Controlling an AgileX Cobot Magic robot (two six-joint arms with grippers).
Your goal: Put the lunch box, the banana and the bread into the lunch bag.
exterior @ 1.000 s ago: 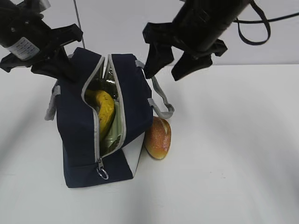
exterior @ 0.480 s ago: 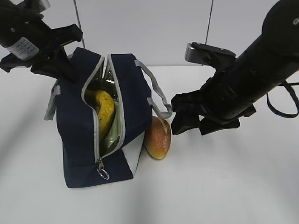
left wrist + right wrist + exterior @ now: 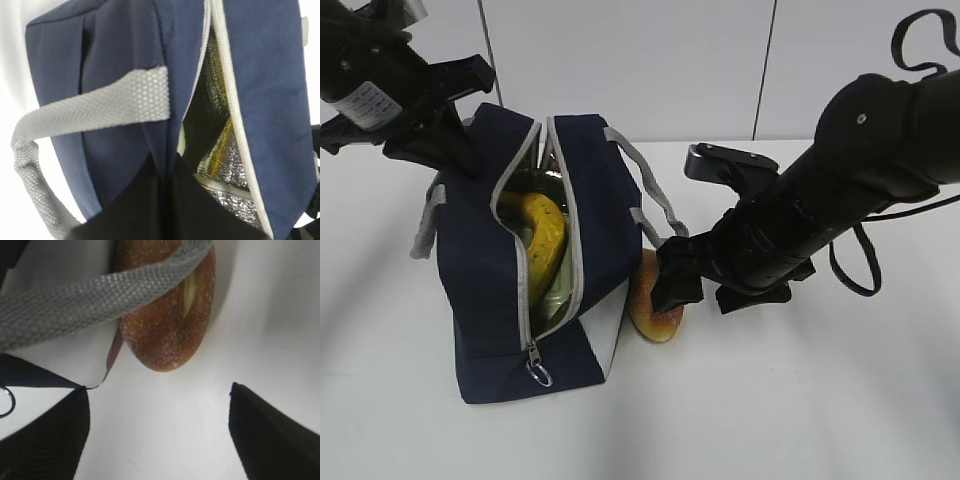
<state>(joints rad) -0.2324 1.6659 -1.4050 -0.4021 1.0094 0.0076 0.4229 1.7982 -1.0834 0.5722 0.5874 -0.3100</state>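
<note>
- R tool (image 3: 682, 290) is now seen low at the tabletop (image 3: 800, 400), right by the bread (image 3: 655, 305); 1 s ago it was held high to the right of the lunch bag (image 3: 480, 330), and 0.5 s ago it was lower but kept off to the bread's right.
- Meaning, as judged: bread pickup is being started; it is the last item left outside.
- R tool state: fingers (image 3: 50, 432) are spread wide in the R wrist view, w/ nothing pinched; the bread (image 3: 167, 315) lies ahead of the gap, not yet between them.
- Bread: laid on the tabletop, touching the bag's white side panel, partly crossed by a grey handle strap (image 3: 100, 295).
- Banana (image 3: 545, 240): already inside the open bag, unmoved vs earlier frames.
- Lunch box: only a pale green bit is glimpsed under the banana; can't be confirmed.
- L tool (image 3: 425, 135): kept at the bag's rear left edge as before; in the L wrist view navy fabric appears pinched, so the opening is judged held apart.
- Bag is in the same place as earlier.
</note>
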